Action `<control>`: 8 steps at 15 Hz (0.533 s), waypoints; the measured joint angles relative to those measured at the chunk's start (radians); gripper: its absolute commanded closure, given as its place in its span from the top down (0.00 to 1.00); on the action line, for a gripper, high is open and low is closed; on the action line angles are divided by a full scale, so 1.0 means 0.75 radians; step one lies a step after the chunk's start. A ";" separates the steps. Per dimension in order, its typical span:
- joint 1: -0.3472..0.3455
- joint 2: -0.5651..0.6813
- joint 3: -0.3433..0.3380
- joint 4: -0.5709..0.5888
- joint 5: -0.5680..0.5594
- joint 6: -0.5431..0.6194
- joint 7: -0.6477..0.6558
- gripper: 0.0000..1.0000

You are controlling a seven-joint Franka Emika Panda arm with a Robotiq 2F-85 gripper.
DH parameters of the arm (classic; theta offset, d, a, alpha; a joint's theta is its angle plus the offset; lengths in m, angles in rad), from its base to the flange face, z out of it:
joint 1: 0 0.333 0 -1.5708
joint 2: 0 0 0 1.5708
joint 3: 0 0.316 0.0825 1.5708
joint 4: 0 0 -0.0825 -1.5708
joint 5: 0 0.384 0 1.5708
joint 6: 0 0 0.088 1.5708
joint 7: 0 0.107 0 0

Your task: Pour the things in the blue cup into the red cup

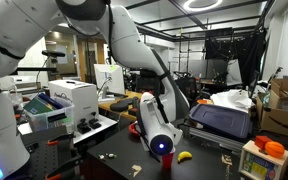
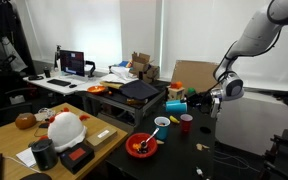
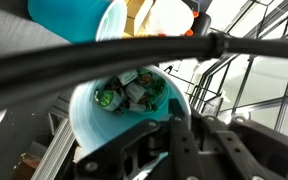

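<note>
Claw [image 2: 208, 98]: clamped on the blue cup, fingers drawn in tight against its wall; held up off the table [image 2: 179, 162].
Blue cup [image 3: 119, 112]: in the claw's grip, straight ahead of the fingers; mouth faces the wrist camera and fills the middle of that view. Too small in both exterior views to judge its tilt.
Contents: small green and whitish bits heaped at the bottom of the blue cup, all inside it.
Red cup [image 2: 186, 123]: upright on the dark table, below the claw and a little to one side; apart from claw and blue cup.
Second blue cup [image 2: 162, 124]: on the table, lower than the claw, just beyond the red cup on the same side.
Bowl [image 2: 141, 146]: red, low and wide; farther from the claw than either cup on the table, well below it. Holds something too small to make out.
Cable [image 3: 104, 55]: black and blurred, crosses the wrist view above the blue cup's rim, nearer the lens than the cup.
Banana [image 1: 184, 156]: yellow, lying on the table near the base of the wrist in an exterior view, lower than the claw.
</note>
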 measured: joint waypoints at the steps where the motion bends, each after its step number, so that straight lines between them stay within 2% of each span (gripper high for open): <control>1: -0.001 0.004 -0.006 -0.006 0.000 -0.009 -0.004 0.01; 8: -0.027 0.028 -0.025 -0.028 0.003 -0.063 -0.027 0.01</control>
